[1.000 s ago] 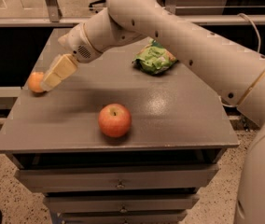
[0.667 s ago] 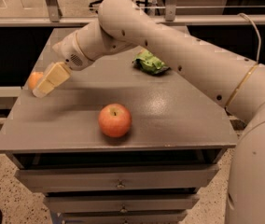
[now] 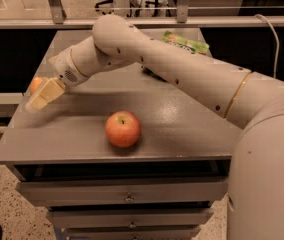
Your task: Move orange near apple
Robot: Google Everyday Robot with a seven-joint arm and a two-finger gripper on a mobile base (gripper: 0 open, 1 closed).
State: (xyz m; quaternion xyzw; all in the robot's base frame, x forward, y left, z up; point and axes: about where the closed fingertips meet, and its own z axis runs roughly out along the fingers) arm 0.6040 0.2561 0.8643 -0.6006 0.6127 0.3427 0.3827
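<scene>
Nearest, on the grey cabinet top (image 3: pixel 182 134), the apple (image 3: pixel 123 129) stands stem up, well to the right of the gripper (image 3: pixel 34 104). The gripper hangs low at the top's left edge, and I cannot tell whether it is open or closed. The orange (image 3: pixel 35 84) shows just behind it, partly hidden. Farthest back lies a green snack bag (image 3: pixel 187 43).

The arm (image 3: pixel 182 71) reaches from the right across the grey table (image 3: pixel 182 129) to its left edge. There the gripper (image 3: pixel 44 95) hangs low, just in front of the orange (image 3: pixel 35 83) (only part of the fruit shows behind it). The apple (image 3: pixel 123 129) sits near the front edge, stem up, well apart from the orange. A green packet (image 3: pixel 186 42) lies at the far side, partly hidden by the arm. Drawers (image 3: pixel 128 198) run below the tabletop.
</scene>
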